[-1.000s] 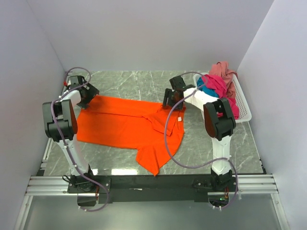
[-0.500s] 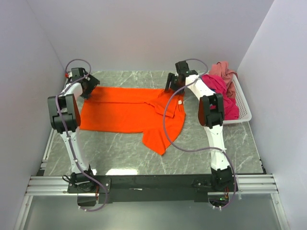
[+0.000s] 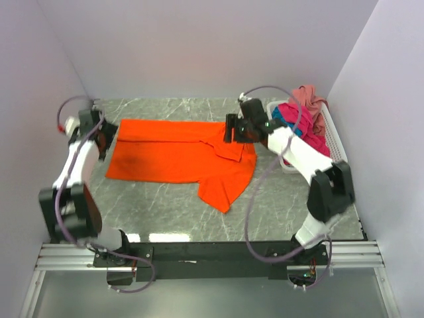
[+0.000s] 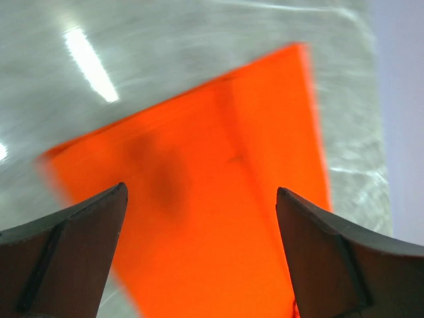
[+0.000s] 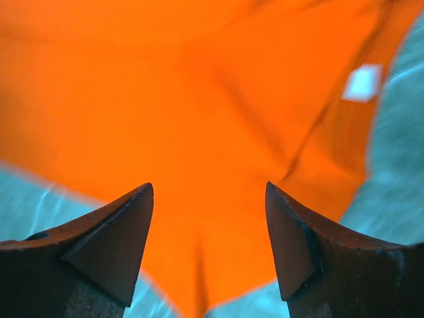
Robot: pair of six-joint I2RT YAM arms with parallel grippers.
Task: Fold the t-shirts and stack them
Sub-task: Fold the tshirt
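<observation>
The bright orange t-shirt (image 3: 172,156) lies spread on the marble table, with one part trailing toward the front at the right. My left gripper (image 3: 105,136) hovers open over the shirt's left edge. The left wrist view shows flat orange cloth (image 4: 199,132) between the spread fingers of this gripper (image 4: 201,190). My right gripper (image 3: 233,129) is open above the shirt's right end. In the right wrist view this gripper (image 5: 209,187) is empty above the orange cloth (image 5: 199,99). The magenta (image 3: 298,118), teal (image 3: 279,116) and dusty rose (image 3: 306,94) shirts are piled in the basket.
The white slatted basket (image 3: 333,138) stands at the far right against the wall. Walls close in the table on the left, back and right. Grey marble table (image 3: 165,205) shows in front of the shirt.
The orange shirt was pulled toward the back and now lies flatter. Both grippers have come off its far edge; the left arm has swung out to the left.
</observation>
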